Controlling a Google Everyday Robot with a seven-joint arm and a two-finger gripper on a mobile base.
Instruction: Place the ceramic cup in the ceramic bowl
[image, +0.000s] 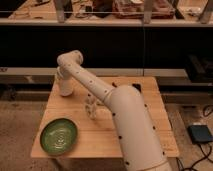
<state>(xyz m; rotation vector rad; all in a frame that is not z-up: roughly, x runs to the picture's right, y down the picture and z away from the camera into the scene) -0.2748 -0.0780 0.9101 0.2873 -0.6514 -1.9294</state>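
The green ceramic bowl (59, 136) sits at the table's front left corner, empty, with paler rings inside. My white arm reaches from the lower right across the table to its back left. The gripper (65, 89) hangs down there, well above the table top. A white shape at its tip blends with it, so I cannot make out the ceramic cup apart from the gripper. The gripper is well behind the bowl, about a bowl's width away.
A small pale knobbly figurine (91, 108) stands mid-table, next to my arm. A small dark object (136, 88) lies at the back right of the wooden table (95, 142). Dark shelving runs behind. A dark pedal (201, 134) lies on the floor at right.
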